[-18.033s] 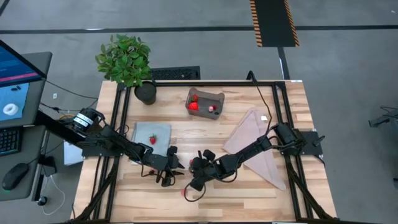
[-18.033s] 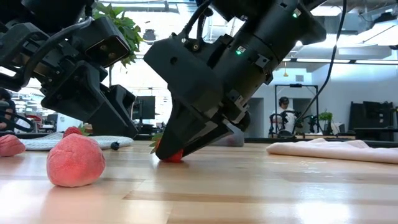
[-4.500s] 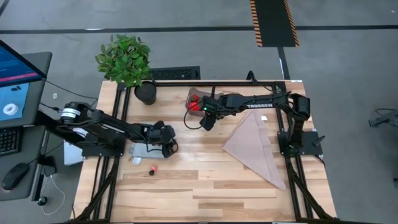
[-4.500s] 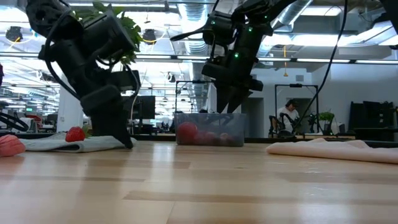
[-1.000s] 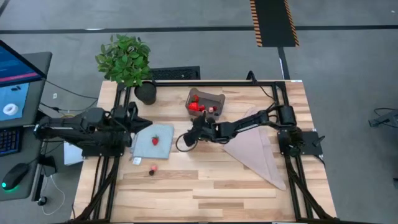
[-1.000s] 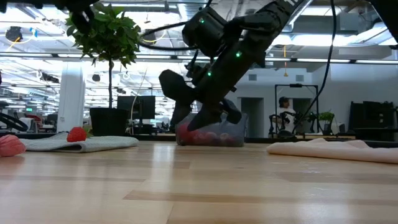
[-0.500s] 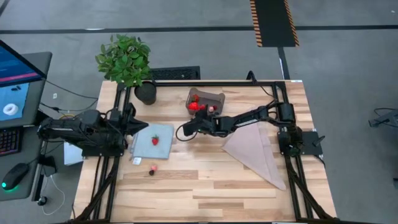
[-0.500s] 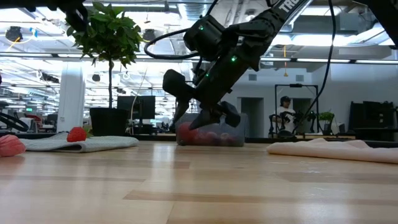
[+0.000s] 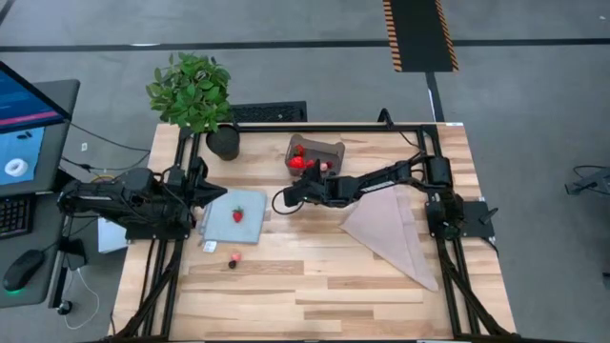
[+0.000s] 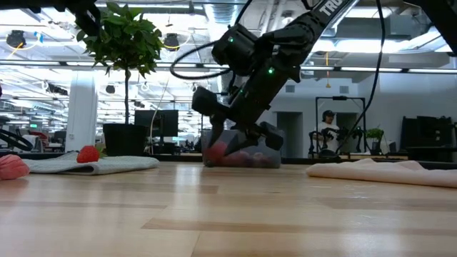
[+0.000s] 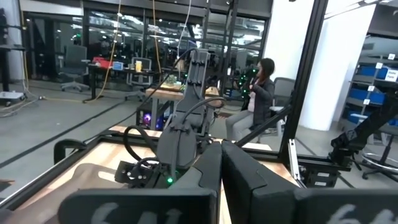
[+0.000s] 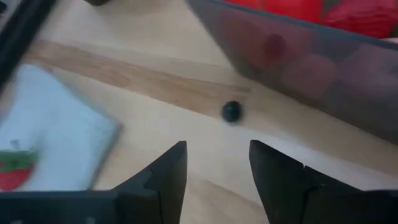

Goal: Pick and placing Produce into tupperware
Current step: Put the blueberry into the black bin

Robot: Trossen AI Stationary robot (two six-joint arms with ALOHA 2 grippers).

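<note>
Right fingers [image 12: 214,165] are hanging spread and empty just in front of the tupperware [image 9: 315,156], lining up on a tiny dark berry [image 12: 231,111] beside its wall. It's round, so it's probably rolling away if nudged, or they're bumping the tub. Left fingers [image 11: 221,163] are sitting pressed together at the desk's [image 9: 324,276] left edge.

On the worktop [image 9: 315,286], the tupperware [image 9: 315,157] sits toward the rear middle with produce [image 9: 299,162] inside it. The potted plant [image 9: 195,95] stands at the rear left corner. A mat [image 9: 233,211] lies left of centre with a strawberry [image 9: 236,215] on it; two small pieces [image 9: 232,259] lie in front of the mat. A cloth [image 9: 389,224] spreads on the right side. The right claw [image 9: 283,199] hangs between mat and tupperware, near a small berry [image 12: 231,111] just beside the tub. The left claw [image 9: 214,191] is at the worktop's left edge.
</note>
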